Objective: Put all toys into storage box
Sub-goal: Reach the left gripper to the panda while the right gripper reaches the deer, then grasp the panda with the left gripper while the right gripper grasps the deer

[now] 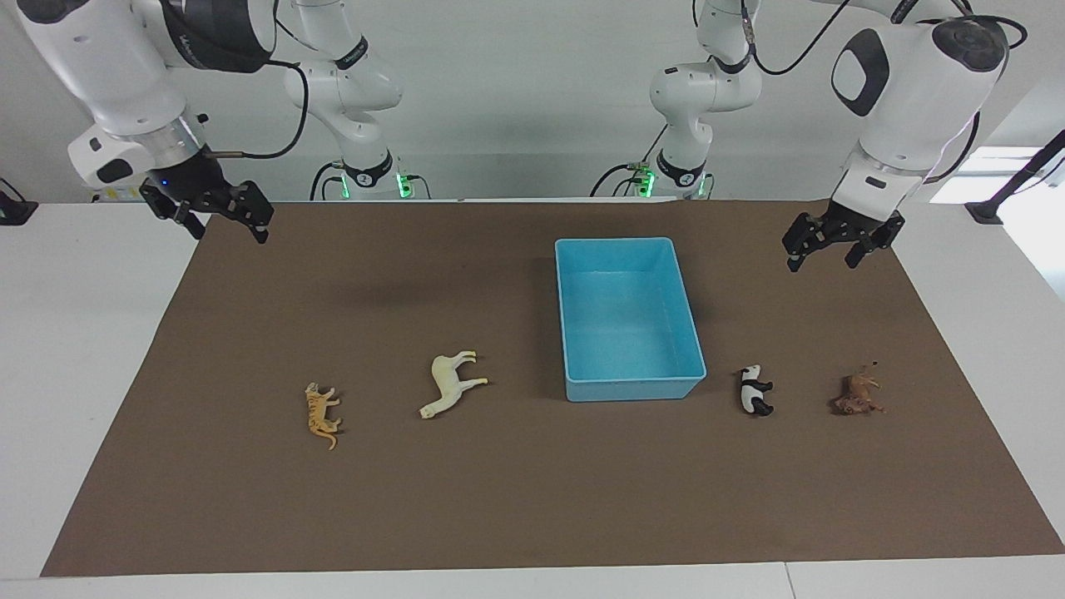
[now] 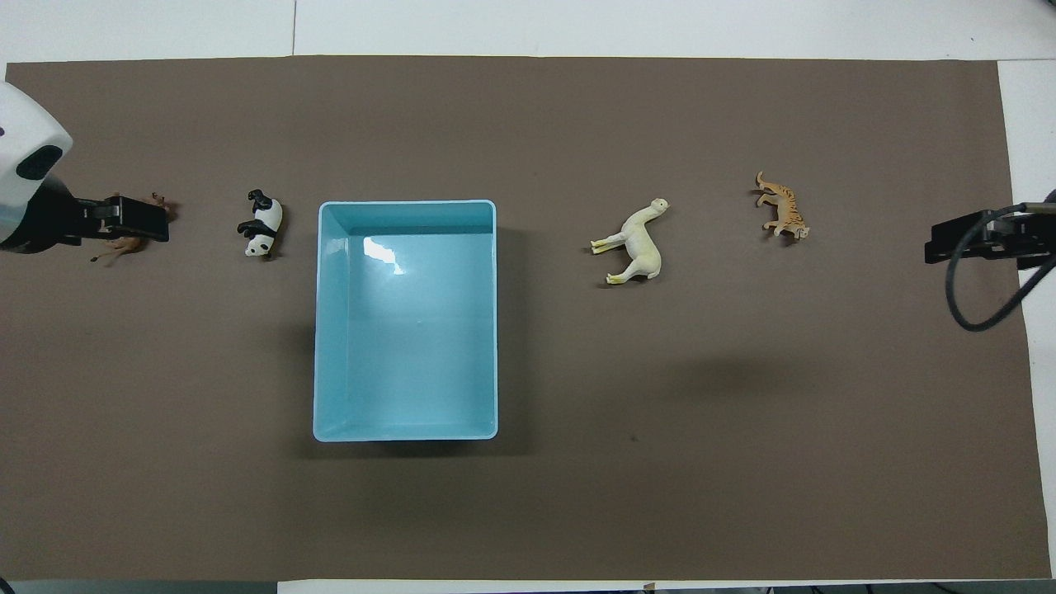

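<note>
Step in hand: first approach, nothing boxed yet. Box (image 1: 628, 316) mid-frame, empty. Tiger (image 1: 321, 413) and horse (image 1: 449, 384) lower left of the facing view; panda (image 1: 754, 389) and lion (image 1: 855, 394) lower right. My left claw (image 1: 840, 248) and right claw (image 1: 225, 215) both hang wide open, empty. Next, I judge: lower left claw onto panda. Overhead view has it covering the lion; facing view shows it high, well apart.
</note>
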Controlling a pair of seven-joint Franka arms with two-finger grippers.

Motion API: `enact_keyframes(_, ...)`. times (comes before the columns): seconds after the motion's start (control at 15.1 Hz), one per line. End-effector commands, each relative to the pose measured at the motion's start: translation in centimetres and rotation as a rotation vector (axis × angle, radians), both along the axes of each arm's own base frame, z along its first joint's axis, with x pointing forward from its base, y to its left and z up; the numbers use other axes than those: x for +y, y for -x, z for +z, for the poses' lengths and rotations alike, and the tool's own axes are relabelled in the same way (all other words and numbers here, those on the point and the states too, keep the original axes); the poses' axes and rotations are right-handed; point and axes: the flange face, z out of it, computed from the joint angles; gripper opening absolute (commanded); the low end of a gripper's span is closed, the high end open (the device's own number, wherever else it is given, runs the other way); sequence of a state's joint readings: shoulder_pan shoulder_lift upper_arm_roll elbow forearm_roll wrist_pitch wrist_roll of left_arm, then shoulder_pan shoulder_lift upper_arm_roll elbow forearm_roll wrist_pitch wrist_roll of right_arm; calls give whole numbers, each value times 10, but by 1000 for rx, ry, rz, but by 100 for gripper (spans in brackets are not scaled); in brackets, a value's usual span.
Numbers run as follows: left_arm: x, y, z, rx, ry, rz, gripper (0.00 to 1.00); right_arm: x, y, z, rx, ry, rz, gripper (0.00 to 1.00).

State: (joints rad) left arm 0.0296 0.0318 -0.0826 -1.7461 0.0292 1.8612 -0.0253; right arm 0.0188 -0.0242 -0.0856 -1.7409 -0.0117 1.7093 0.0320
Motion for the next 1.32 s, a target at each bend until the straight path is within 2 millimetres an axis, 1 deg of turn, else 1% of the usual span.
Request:
enact_keyframes(0.0, 0, -28, -58, -20, -12, -15, 100, 0, -13, -59, -10, 17, 34, 100)
enact_keyframes(0.07, -2, -34, -73, -39, -9, -20, 100, 0, -23, -78, -12, 20, 38, 100)
enact_keyframes(0.13, 0, -41, -95, -45, -6, -22, 100, 1, -34, -95, -18, 16, 41, 100)
enact_keyframes(0.2, 0, -44, -115, -40, -2, -26, 100, 1, -41, -109, -27, 15, 68, 100)
enact_keyframes(0.4, 9, -32, -168, -85, 5, -14, 100, 4, -58, -145, -42, 19, 107, 100)
enact_keyframes(0.46, 3, -34, -190, -86, 11, -18, 100, 5, -62, -154, -57, 20, 125, 100)
enact_keyframes(0.53, -1, -37, -204, -72, 14, -21, 100, 8, -65, -164, -70, 23, 147, 100)
enact_keyframes(0.73, -8, -44, -224, -70, 20, -32, 100, 15, -77, -190, -87, 29, 171, 100)
enact_keyframes(0.93, -11, -47, -232, -84, 24, -35, 100, 24, -85, -218, -95, 24, 187, 100)
enact_keyframes(0.99, -17, -49, -239, -90, 28, -42, 100, 26, -88, -227, -99, 26, 205, 100)
enact_keyframes(1.06, -18, -50, -245, -96, 30, -45, 100, 34, -90, -235, -107, 27, 225, 100)
enact_keyframes(1.12, -17, -52, -245, -105, 31, -44, 100, 40, -93, -240, -115, 28, 236, 100)
enact_keyframes(1.26, -19, -57, -245, -110, 32, -44, 100, 40, -96, -244, -120, 33, 253, 100)
